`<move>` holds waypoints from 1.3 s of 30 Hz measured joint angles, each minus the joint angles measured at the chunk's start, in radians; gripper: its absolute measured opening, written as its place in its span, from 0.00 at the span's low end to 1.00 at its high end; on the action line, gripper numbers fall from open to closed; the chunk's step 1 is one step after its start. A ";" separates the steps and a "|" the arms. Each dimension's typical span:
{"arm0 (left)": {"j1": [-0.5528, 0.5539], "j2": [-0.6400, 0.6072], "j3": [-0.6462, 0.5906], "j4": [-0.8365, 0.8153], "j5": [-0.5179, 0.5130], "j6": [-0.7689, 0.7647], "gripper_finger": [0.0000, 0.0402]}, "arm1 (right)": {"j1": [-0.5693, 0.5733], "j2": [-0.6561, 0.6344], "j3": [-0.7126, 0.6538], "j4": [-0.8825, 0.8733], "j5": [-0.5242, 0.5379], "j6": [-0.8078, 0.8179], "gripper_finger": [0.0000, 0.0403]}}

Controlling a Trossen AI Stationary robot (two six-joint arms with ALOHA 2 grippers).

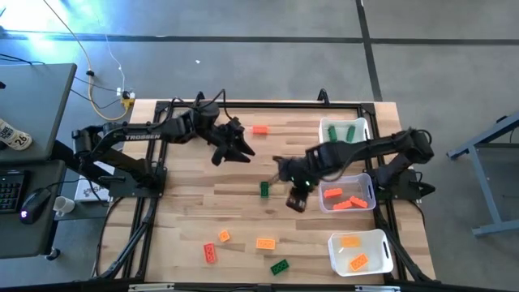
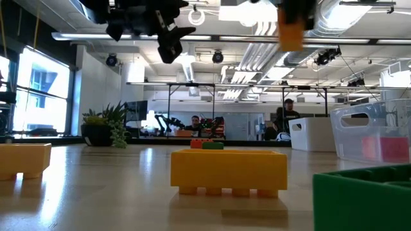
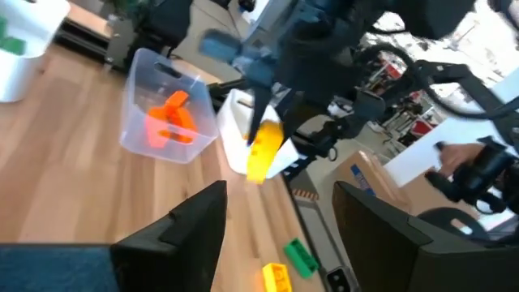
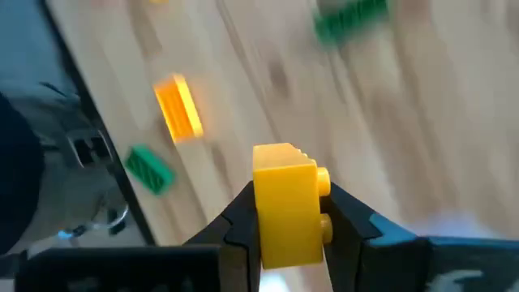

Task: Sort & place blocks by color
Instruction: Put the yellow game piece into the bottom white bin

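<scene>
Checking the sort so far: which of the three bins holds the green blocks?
The bin at the table's far edge, farthest from the front; the middle bin holds red-orange blocks, the front one yellow-orange.

- Three bins line the table's right side: the far bin [image 1: 344, 130], the middle bin [image 1: 347, 193] and the near bin [image 1: 360, 251].
- Two green blocks [image 1: 349, 133] lie in the far bin.
- Three red-orange blocks [image 1: 344, 198] sit in the middle bin; two yellow-orange blocks [image 1: 354, 251] in the near bin.
- Six loose blocks [image 1: 265, 242] dot the tabletop.
- One yellow block [image 4: 285, 204] rides in a gripper.
</scene>
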 joint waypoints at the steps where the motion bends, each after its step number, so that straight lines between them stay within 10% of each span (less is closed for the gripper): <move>1: 0.005 0.000 0.000 -0.015 0.000 0.015 0.53 | 0.025 0.000 0.000 -0.046 0.000 0.053 0.18; 27: 0.016 0.000 0.000 -0.188 -0.111 0.240 0.53 | 0.585 -0.001 0.000 -0.298 0.058 1.181 0.18; 39: 0.016 0.000 -0.001 -0.192 -0.111 0.257 0.53 | 0.675 0.061 0.000 -0.295 -0.053 1.345 0.21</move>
